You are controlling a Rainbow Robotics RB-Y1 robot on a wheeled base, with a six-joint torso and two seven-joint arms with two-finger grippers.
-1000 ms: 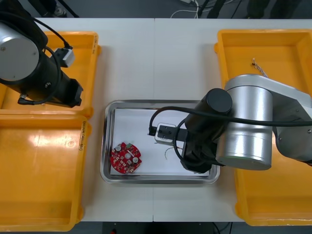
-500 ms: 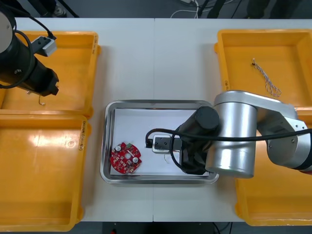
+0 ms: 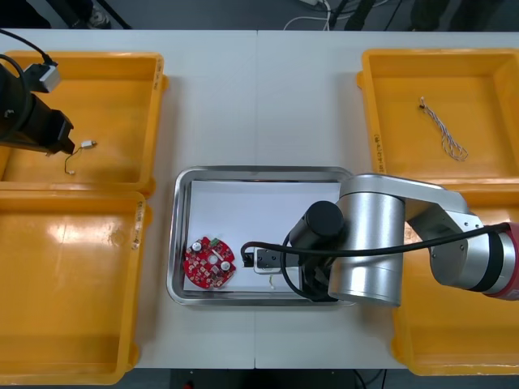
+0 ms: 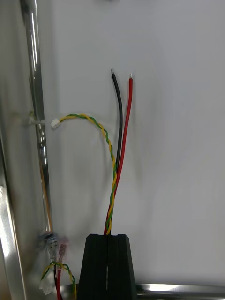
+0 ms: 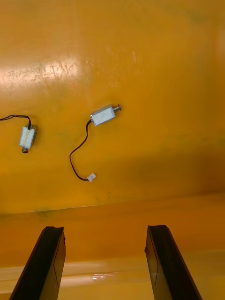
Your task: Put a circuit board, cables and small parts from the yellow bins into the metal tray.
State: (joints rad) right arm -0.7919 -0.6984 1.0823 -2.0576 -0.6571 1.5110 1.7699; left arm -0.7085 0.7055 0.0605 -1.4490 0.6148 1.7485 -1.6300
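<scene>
The light bench [image 3: 259, 97] carries five items directly on its surface. Two yellow bins stand at its left side, the far left bin [image 3: 113, 113] and the near left bin [image 3: 73, 292], rim against rim. Two more stand at its right side, the far right bin [image 3: 405, 105] and the near right bin [image 3: 454, 340]. The metal tray [image 3: 173, 243] sits between the pairs, just beside the left pair, across a seam in the bench.
</scene>
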